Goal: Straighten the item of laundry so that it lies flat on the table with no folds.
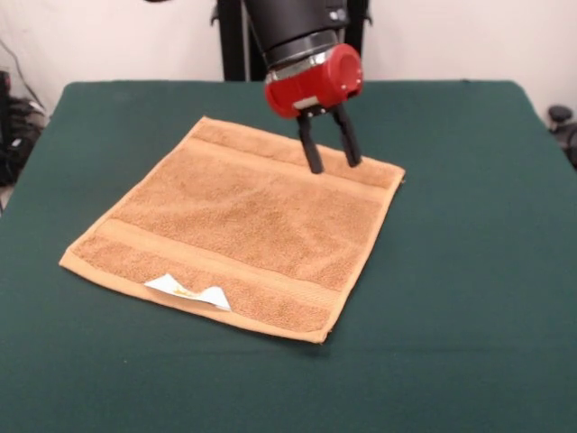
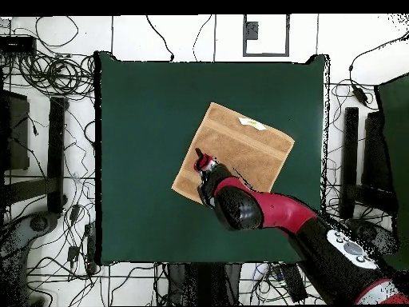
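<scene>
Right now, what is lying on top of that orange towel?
Only a small white tag lies on the towel, near its front edge. The open gripper hangs over the far band. The overhead view's arm hides the corner below it.

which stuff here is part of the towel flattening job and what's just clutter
Job: towel, table, gripper with jaws open above the towel's far edge.
Clutter: cables on the floor around the table, dark stands beside it.

Tan-orange towel (image 1: 243, 225) with woven bands, white tag (image 1: 189, 290) — dark green table (image 1: 469, 271).
</scene>
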